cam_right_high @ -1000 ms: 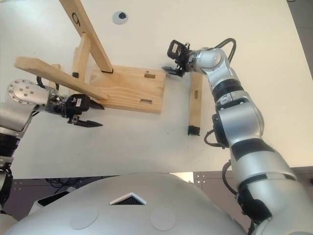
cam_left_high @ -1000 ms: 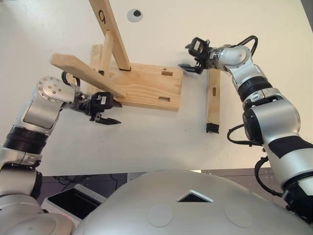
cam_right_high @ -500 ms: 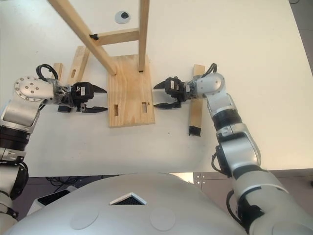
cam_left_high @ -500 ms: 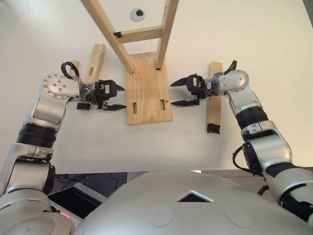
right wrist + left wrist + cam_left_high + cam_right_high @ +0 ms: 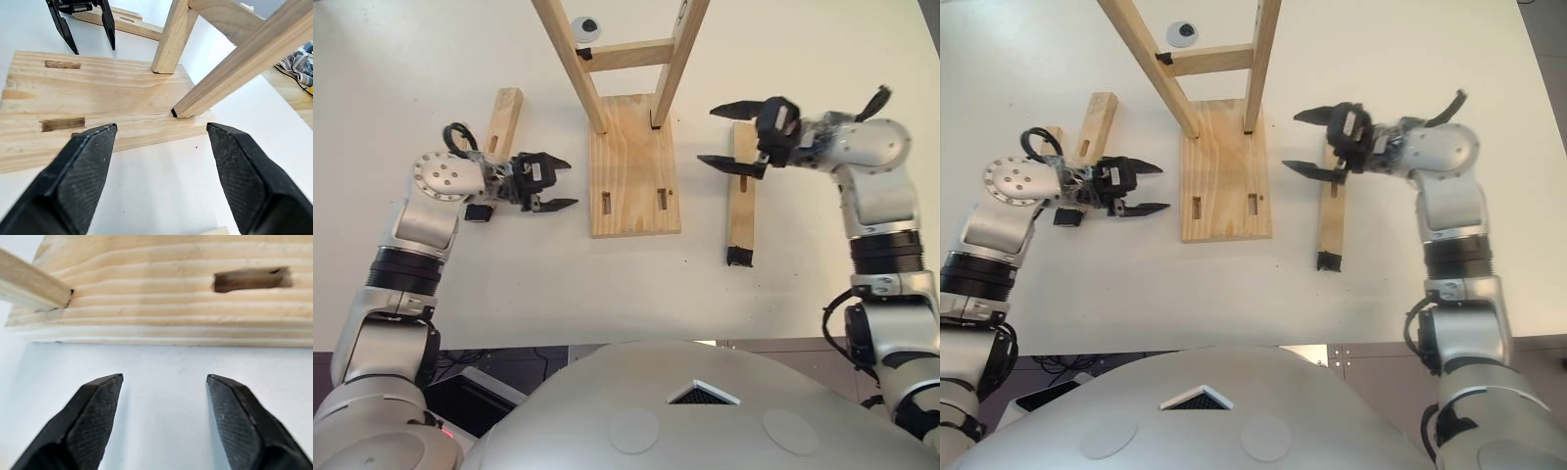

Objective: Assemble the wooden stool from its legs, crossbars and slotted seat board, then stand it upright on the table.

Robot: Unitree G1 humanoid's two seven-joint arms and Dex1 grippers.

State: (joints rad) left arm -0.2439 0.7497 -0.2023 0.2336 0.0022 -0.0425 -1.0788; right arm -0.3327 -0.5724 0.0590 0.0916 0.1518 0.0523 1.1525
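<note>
The slotted seat board point(image 5: 633, 164) lies flat mid-table with two legs point(image 5: 572, 65) standing in its far slots, joined by a crossbar point(image 5: 628, 55); its two near slots point(image 5: 607, 201) are vacant. My left gripper point(image 5: 560, 183) is open, just left of the board with a gap between. My right gripper point(image 5: 717, 134) is open, raised right of the board above a loose leg point(image 5: 741, 196) lying on the table. In the left wrist view the open fingers point(image 5: 98, 401) face the board's edge point(image 5: 161, 333). The right wrist view shows the board point(image 5: 98, 112) and both planted legs point(image 5: 171, 39).
Another loose wooden piece point(image 5: 502, 119) lies at the far left, with a short piece partly hidden behind my left arm. A round grey disc point(image 5: 585, 26) sits at the far side of the white table point(image 5: 607, 284). The table's near edge runs close below the arms.
The half-built stool has turned about a quarter turn, still resting flat on its seat board with legs up. Both grippers have let it go; the right has lifted away, the left stays beside it.
</note>
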